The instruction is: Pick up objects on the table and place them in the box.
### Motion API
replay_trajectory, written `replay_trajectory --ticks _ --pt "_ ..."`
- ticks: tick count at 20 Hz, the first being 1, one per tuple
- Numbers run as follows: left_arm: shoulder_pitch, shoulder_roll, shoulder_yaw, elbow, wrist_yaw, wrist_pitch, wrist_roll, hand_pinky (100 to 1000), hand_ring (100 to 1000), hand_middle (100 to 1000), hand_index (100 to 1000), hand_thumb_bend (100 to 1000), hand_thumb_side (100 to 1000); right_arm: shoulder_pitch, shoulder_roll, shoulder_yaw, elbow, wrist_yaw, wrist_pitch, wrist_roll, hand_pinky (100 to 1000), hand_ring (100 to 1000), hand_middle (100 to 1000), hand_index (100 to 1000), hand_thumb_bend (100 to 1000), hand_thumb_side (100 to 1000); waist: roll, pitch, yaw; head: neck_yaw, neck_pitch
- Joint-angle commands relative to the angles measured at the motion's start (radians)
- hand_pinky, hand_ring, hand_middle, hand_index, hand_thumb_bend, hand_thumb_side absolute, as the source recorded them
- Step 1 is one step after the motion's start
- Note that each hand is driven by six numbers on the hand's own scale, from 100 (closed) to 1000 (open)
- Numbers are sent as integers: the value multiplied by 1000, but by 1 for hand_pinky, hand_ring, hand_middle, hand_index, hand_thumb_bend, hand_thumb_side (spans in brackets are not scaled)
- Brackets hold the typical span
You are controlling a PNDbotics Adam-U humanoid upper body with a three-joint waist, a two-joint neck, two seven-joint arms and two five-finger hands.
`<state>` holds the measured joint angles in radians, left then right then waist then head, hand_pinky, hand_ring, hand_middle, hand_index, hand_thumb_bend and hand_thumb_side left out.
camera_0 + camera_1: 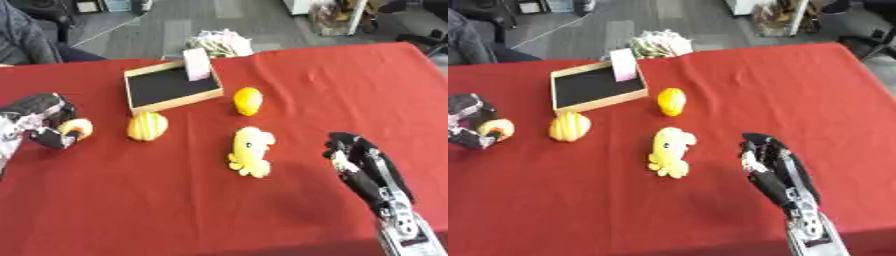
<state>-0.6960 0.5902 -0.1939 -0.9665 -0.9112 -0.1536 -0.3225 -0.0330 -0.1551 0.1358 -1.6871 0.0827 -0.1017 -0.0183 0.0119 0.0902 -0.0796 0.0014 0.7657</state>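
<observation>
At the lower right of the frame the right hand rises from the bench on its silver forearm, fingers up and only slightly bent, holding nothing and well apart from every object. Just left of it, near the centre, lies the yellow plush toy, flat on the red cloth; it looks soft and light, likely to squash under the fingers, so a wrap around its thicker upper body seems the safest hold. At the left edge the left hand has its fingers curled around a small orange-and-white object, low over the cloth; the wrist comes in from the frame's edge, bent inward. Beside it, toward the centre, sits a yellow striped fruit-like thing, rounded and probably stiff and smooth, best taken across its middle. Farther up, an orange-yellow oval fruit stands just right of the box, which lies in the upper left, open, dark inside, with a pale card leaning at its far corner.
</observation>
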Motion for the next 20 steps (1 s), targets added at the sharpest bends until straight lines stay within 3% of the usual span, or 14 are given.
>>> replay_trajectory --ticks 1,6,12,16,18,20 --pt "-55 39 12 -62 21 10 6 642 415 362 488 148 100 -3 -12 -1 -10 -1 -1 2 719 621 620 750 100 406 4 -28 1 -2 4" --pt "-143 -27 6 -22 -46 28 17 655 428 376 503 162 100 -5 -8 7 -8 -4 -1 9 719 621 620 750 100 408 0 -29 -17 12 4" --pt "-201 -125 33 93 -183 48 89 672 463 416 548 219 100 -32 0 21 -12 -11 -2 23 719 621 620 749 100 410 -7 1 -67 39 -15" --pt "-212 -150 56 133 -257 120 195 681 475 432 567 264 100 -43 0 23 -13 -12 -1 25 719 621 620 749 100 412 -3 18 -87 48 -28" --pt "-212 -158 65 154 -281 166 244 709 519 481 627 373 100 -44 0 23 -13 -12 -1 25 719 621 619 749 100 412 -2 20 -92 51 -29" --pt "-210 -163 69 176 -296 195 266 758 617 597 744 501 100 -44 0 22 -12 -12 -1 24 719 621 620 749 100 412 -1 21 -94 52 -30"
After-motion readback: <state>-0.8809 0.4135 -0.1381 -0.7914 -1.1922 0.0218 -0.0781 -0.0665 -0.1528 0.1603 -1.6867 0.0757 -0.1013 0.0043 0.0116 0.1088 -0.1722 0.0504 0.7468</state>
